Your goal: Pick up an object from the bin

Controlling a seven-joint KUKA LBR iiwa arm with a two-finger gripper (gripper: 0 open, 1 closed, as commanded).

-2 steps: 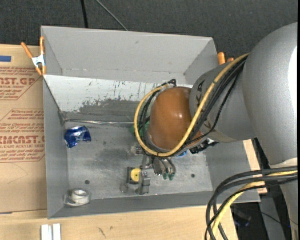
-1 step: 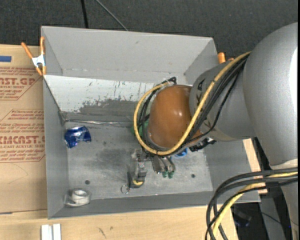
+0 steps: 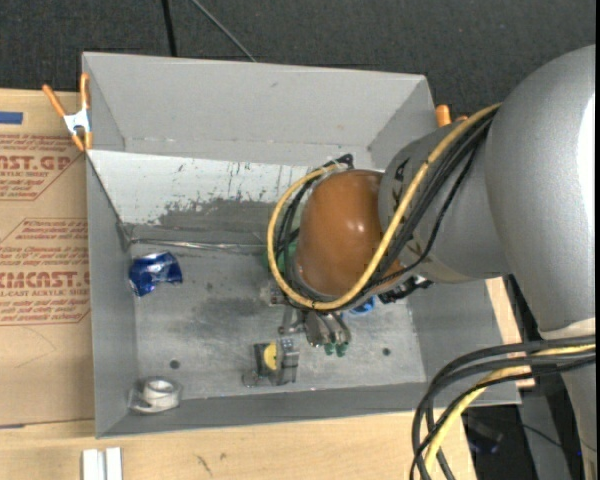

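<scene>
My gripper (image 3: 308, 334) hangs below the arm's wrist, low over the front middle of the bin floor. Right by its left side lies a small grey thing with a yellow spot (image 3: 271, 359); whether the gripper touches it is unclear. A bit of a blue thing (image 3: 364, 305) peeks out from under the arm just right of the gripper.
A crumpled blue wrapper (image 3: 154, 272) lies by the bin's left wall. A small silver-white roll (image 3: 156, 395) sits in the front left corner. The arm covers much of the right half of the bin.
</scene>
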